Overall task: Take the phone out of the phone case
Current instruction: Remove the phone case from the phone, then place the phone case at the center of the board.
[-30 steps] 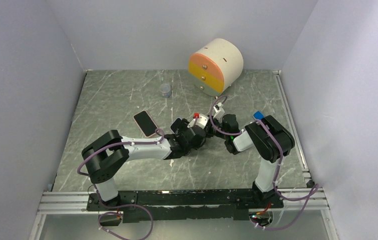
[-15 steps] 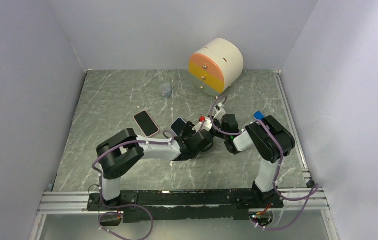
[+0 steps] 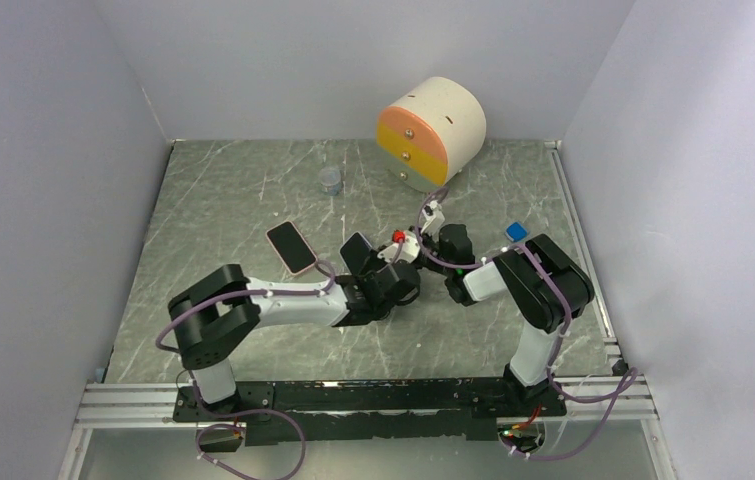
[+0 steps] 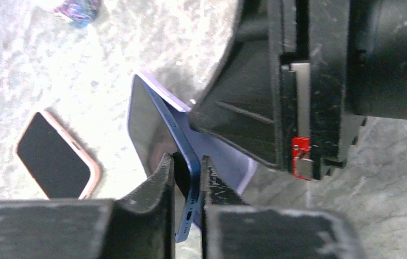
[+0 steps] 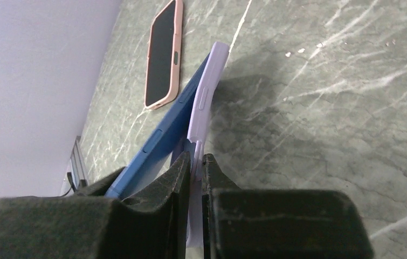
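A dark blue phone (image 4: pixel 182 141) stands on edge, tilted, partly peeled away from a lilac phone case (image 4: pixel 229 160). My left gripper (image 4: pixel 187 163) is shut on the phone's lower edge, near the charging port. In the right wrist view my right gripper (image 5: pixel 195 160) is shut on the wall of the case (image 5: pixel 207 89), and the phone (image 5: pixel 162 138) leans off to its left, with a gap open at the near end. From above, the phone (image 3: pixel 357 250) rises between the left gripper (image 3: pixel 379 272) and the right gripper (image 3: pixel 410 247) at mid-table.
A second phone in a pink case (image 3: pixel 291 247) lies face up just left of the grippers. A cream, orange and yellow drum-shaped drawer unit (image 3: pixel 431 130) stands at the back. A small clear cup (image 3: pixel 329 180) is back centre. A blue block (image 3: pixel 515 231) sits by the right arm.
My left gripper, open half a second ago, has shut on the phone's edge. The left arm's elbow has swung back to the left. The right gripper has kept its grip on the case.
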